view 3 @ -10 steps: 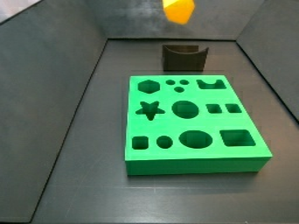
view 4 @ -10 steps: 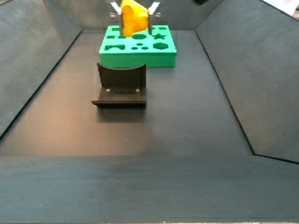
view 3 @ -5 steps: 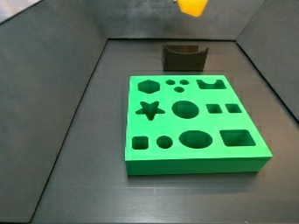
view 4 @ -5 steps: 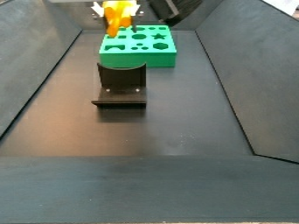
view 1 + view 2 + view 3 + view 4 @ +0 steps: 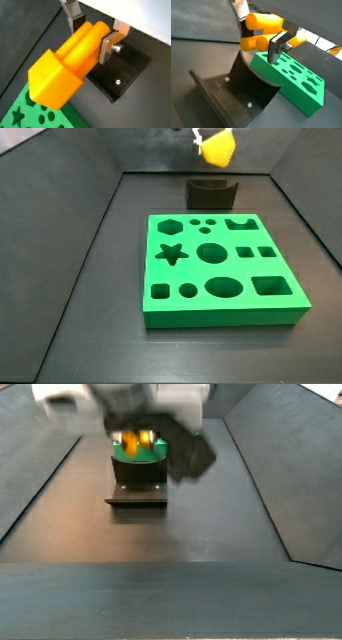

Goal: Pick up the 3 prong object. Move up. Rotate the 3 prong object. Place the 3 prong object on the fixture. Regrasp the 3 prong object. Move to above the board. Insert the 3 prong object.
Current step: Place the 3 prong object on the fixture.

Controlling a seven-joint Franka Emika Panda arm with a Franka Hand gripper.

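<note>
Gripper (image 5: pixel 93 31) closed on 3 prong object (image 5: pixel 67 65), fingers (image 5: pixel 109 45) pressing both sides. Held in air above fixture (image 5: pixel 210 194), behind board (image 5: pixel 221 270).

The pincer (image 5: pixel 93 34), above the fixture (image 5: pixel 120 75), has brushed silver metal fingers (image 5: pixel 107 46) clamping the smooth, matt orange plastic 3 prong object (image 5: pixel 63 65). The fixture looks matt dark, the board (image 5: pixel 221 271) matt green, foam-like.

Even, dim light; hand (image 5: pixel 138 446) motion-blurred.
</note>
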